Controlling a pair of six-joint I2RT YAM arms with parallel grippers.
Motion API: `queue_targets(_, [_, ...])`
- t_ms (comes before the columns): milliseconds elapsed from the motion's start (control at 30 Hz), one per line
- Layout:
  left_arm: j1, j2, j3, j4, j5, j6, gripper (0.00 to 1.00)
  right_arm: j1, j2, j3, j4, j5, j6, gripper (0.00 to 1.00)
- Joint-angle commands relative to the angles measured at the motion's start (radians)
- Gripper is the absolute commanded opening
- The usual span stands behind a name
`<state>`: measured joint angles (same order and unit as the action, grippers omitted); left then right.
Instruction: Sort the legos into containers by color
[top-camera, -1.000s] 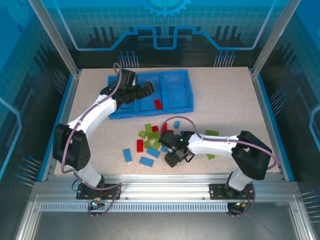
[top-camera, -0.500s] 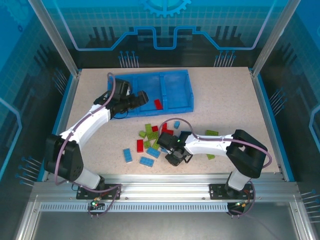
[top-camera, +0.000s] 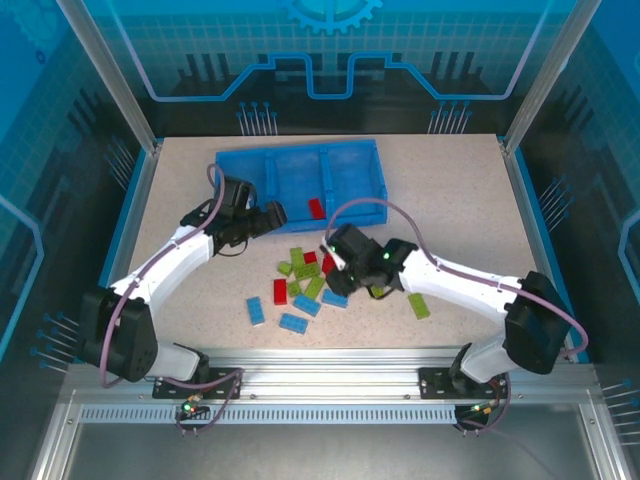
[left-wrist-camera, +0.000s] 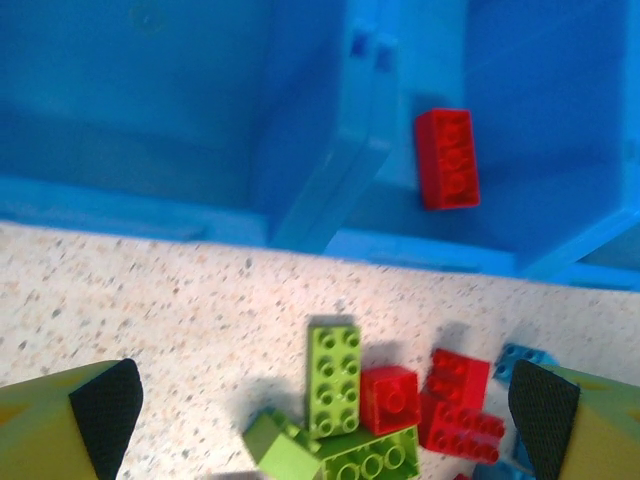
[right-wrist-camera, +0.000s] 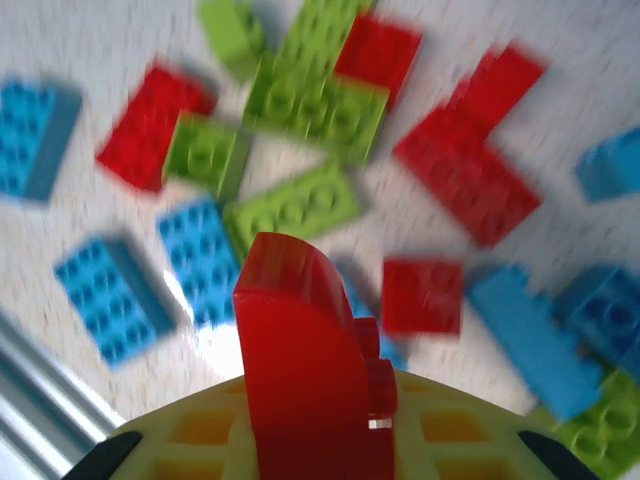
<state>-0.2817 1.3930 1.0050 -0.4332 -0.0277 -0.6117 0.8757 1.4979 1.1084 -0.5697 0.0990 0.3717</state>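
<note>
Right gripper (top-camera: 338, 262): pinches a red brick (right-wrist-camera: 300, 340) over the pile (top-camera: 303, 280); we judge it tray-bound (top-camera: 232, 163).
Left gripper (top-camera: 272, 214): spread, empty, near the tray's front wall.
Middle compartment (top-camera: 295, 185): one sorted brick (top-camera: 316, 208), red, so ours belongs there.

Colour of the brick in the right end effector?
Red. The brick shows best in the right wrist view.

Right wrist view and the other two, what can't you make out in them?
1. Right wrist: the loose bricks are motion-blurred, so their studs are unclear. The red brick in the right pincer runs off the bottom edge.
2. Left wrist: the tray is cut by the top edge, and a green brick by the bottom edge.
3. Top external: the right pincer hides the bricks under it, and its red brick is too small to see.
</note>
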Motion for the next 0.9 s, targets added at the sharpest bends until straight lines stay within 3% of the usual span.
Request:
queue_targets(0, [-0.012, -0.051, -0.051, -0.051, -0.034, -0.014, 0.99, -0.06, 0.116, 0.151, 0.059, -0.085, 0.039, 0.23])
queue_targets(367, [-0.136, -0.152, -0.184, -0.107, -0.079, -0.036, 0.99, -0.201, 0.57, 0.716, -0.171, -0.132, 0.194, 0.22])
queue_targets(667, [-0.242, -0.202, -0.279, -0.104, -0.089, -0.079, 0.96, -0.222, 0.756, 0.965, -0.26, -0.131, 0.256, 0.28])
queue_targets(867, [-0.302, -0.154, -0.261, -0.111, -0.108, -0.092, 0.94, -0.227, 0.866, 1.119, -0.336, -0.12, 0.254, 0.34])
